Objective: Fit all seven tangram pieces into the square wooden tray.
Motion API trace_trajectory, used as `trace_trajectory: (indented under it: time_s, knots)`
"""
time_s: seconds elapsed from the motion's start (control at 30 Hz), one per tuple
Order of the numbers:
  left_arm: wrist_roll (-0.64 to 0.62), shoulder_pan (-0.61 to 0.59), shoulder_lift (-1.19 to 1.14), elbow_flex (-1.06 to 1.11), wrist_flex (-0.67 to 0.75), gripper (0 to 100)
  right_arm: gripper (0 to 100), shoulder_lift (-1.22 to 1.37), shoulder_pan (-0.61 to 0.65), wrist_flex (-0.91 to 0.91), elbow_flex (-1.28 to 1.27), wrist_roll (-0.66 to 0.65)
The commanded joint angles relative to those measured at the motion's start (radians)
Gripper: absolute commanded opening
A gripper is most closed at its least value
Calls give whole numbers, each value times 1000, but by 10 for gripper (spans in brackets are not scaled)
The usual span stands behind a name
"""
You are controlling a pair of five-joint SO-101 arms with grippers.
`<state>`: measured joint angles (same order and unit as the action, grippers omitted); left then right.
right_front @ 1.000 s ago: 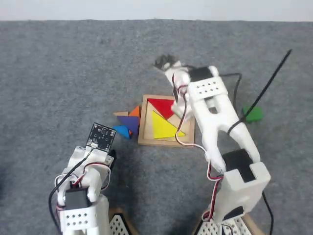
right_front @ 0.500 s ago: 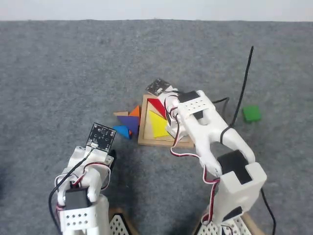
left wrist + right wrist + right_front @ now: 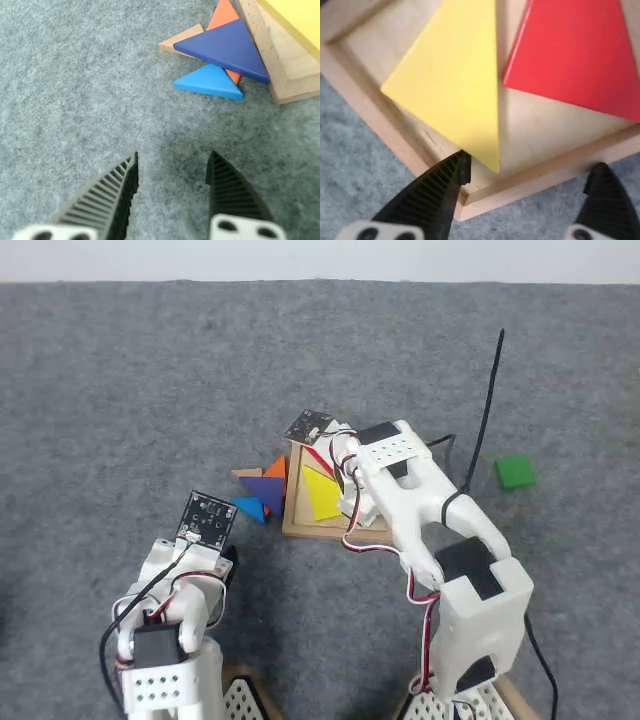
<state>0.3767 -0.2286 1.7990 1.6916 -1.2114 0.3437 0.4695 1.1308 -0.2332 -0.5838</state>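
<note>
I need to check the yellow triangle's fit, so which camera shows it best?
The right wrist view: the yellow triangle lies close up in the tray, nearly whole. The high view shows it small, partly under the right arm. The left wrist view catches just one corner.

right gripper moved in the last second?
Yes. In the high view the right gripper swung from beyond the tray's far edge to over the tray.

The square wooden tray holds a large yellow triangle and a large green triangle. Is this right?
No: the square wooden tray holds a large yellow triangle and a large red triangle, not green; see the right wrist view.
</note>
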Motion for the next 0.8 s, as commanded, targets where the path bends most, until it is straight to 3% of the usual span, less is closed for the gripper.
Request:
trace_trajectory:
  time_s: [0.0,0.13,0.37,0.6,0.77]
  knots:
    - [14,-6,17,-8,-9,207,259,25,19,16,3,-25]
    - [14,-6,17,-8,-9,207,177,27,18,33,3,-26]
    - [14,-6,17,-8,-9,207,175,25,22,36,18,-84]
    - [14,-6,17,-8,-9,207,309,33,22,41,20,-163]
    - [14,-6,17,-8,-9,207,329,35,22,48,23,-196]
